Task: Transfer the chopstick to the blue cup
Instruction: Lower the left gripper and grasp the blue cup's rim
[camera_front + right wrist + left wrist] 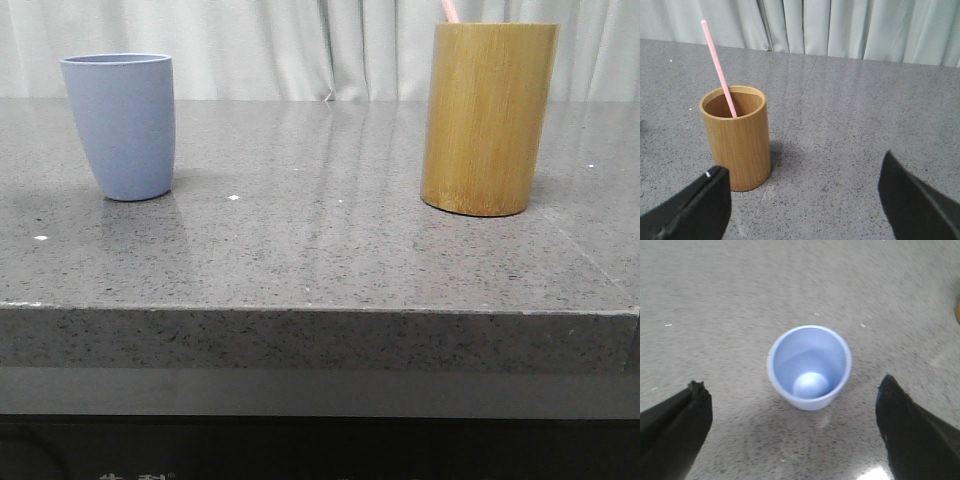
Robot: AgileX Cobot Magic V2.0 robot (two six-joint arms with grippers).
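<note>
The blue cup [122,125] stands upright at the table's far left; the left wrist view looks down into it [809,367] and it is empty. A pale pink chopstick [718,68] leans in the bamboo holder [738,139]; in the front view only its tip [449,10] shows above the holder [487,118] at the far right. My left gripper [792,392] is open above the cup, which lies ahead of the fingertips. My right gripper [802,176] is open and empty, with the holder ahead near one finger. Neither gripper shows in the front view.
The grey speckled stone table [320,240] has its front edge near the camera. A pale curtain [320,45] hangs behind it. A seam line [785,135] crosses the tabletop beside the holder.
</note>
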